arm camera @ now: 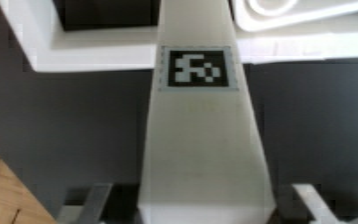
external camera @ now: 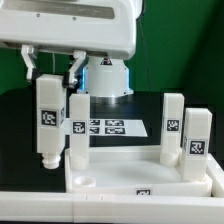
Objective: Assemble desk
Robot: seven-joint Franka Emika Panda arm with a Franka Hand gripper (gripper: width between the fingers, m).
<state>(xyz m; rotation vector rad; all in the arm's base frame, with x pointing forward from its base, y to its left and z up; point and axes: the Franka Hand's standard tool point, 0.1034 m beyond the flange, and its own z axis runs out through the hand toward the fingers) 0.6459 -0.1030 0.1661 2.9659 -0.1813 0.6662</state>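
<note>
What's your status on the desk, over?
Gripper shut on white square plastic leg, hanging over tabletop's near corner socket. Three legs already standing in white rimmed tabletop. Nothing blocking.

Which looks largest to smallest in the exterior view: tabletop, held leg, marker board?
1. Tabletop, widest across the front.
2. Held leg, in the gripper, above a corner socket.
3. Marker board, only partly visible.
The leg and board are unsure: the leg is nearer the camera, and legs hide part of the board.
</note>
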